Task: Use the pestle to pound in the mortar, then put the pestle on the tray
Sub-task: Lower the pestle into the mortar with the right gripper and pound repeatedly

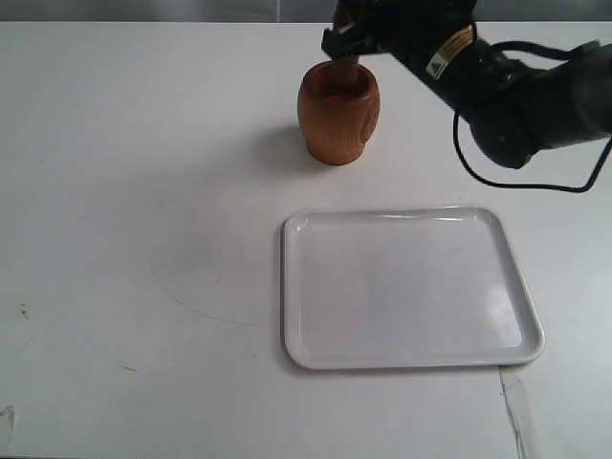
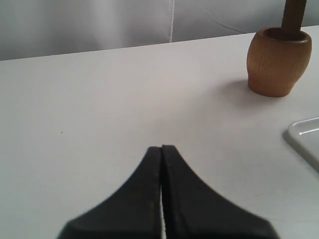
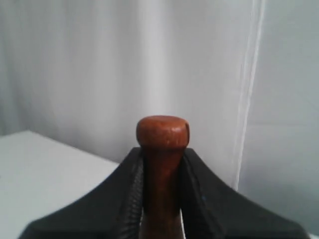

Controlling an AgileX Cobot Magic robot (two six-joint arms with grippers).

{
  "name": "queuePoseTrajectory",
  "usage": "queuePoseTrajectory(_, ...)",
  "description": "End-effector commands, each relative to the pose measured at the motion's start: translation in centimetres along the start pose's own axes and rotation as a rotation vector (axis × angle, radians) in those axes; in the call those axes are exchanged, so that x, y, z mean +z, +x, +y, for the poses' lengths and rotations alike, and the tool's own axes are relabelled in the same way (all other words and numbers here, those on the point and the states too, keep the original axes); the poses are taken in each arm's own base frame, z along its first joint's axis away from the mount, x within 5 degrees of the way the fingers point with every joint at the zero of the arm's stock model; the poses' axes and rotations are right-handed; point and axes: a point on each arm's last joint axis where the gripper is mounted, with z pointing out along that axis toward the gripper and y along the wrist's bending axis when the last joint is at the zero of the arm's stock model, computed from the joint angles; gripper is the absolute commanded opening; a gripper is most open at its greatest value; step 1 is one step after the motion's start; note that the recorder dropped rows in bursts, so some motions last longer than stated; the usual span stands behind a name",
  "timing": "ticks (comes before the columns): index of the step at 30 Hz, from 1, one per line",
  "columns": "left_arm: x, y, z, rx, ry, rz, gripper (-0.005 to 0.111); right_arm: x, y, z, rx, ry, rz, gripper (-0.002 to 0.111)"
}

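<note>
The orange-brown wooden mortar point(image 1: 338, 113) stands upright on the white table at the back, also seen in the left wrist view point(image 2: 278, 61). The dark reddish pestle point(image 1: 345, 65) stands upright with its lower end inside the mortar point(image 2: 293, 15). My right gripper point(image 1: 346, 40) is shut on the pestle's upper shaft; its knob point(image 3: 162, 131) pokes out above the fingers point(image 3: 133, 189). The white tray point(image 1: 406, 287) lies flat in front of the mortar, with nothing on it; its corner point(image 2: 305, 139) shows in the left wrist view. My left gripper point(image 2: 162, 148) is shut on nothing, well above the table.
A black cable point(image 1: 516, 182) loops down from the right arm point(image 1: 516, 91) over the table behind the tray. A pale curtain point(image 3: 149, 59) hangs behind the table. Faint scuff marks point(image 1: 24, 311) dot the table's left side.
</note>
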Motion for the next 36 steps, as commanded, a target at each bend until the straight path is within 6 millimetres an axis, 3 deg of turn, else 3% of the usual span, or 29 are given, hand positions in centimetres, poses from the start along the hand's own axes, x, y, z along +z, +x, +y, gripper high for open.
queuePoseTrajectory(1, 0.0, 0.0, -0.1, -0.012, 0.008, -0.007, 0.000, -0.2, 4.8, -0.2, 0.013, -0.005, 0.137, 0.000)
queuePoseTrajectory(4, 0.0, 0.0, -0.1, -0.012, 0.008, -0.007, 0.000, -0.1, 3.9, -0.1, 0.009, -0.022, 0.074, 0.000)
queuePoseTrajectory(9, 0.0, 0.0, -0.1, -0.012, 0.008, -0.007, 0.000, -1.0, -7.4, 0.5, -0.029, -0.007, -0.245, 0.000)
queuePoseTrajectory(11, 0.0, 0.0, -0.1, -0.012, 0.008, -0.007, 0.000, -1.7, -10.2, 0.8, -0.050, -0.006, -0.291, 0.000)
queuePoseTrajectory(12, 0.0, 0.0, -0.1, -0.012, 0.008, -0.007, 0.000, -1.9, -10.6, 0.8, -0.053, 0.001, -0.275, 0.000)
queuePoseTrajectory(13, 0.0, 0.0, -0.1, -0.012, 0.008, -0.007, 0.000, -1.8, -10.4, 0.9, -0.062, -0.004, -0.242, 0.000)
queuePoseTrajectory(17, 0.0, 0.0, -0.1, -0.012, 0.008, -0.007, 0.000, -0.9, -6.5, 0.6, -0.066, -0.017, -0.106, 0.000)
queuePoseTrajectory(23, 0.0, 0.0, -0.1, -0.012, 0.008, -0.007, 0.000, -0.1, 2.1, -0.1, -0.007, -0.005, 0.111, 0.000)
queuePoseTrajectory(26, 0.0, 0.0, -0.1, -0.012, 0.008, -0.007, 0.000, -0.2, 4.6, -0.2, 0.010, -0.003, 0.167, 0.000)
queuePoseTrajectory(30, 0.0, 0.0, -0.1, -0.012, 0.008, -0.007, 0.000, -0.1, 4.0, -0.2, 0.010, -0.011, 0.114, 0.000)
queuePoseTrajectory(36, 0.0, 0.0, -0.1, -0.012, 0.008, -0.007, 0.000, -0.4, -4.0, 0.2, -0.006, -0.004, -0.173, 0.000)
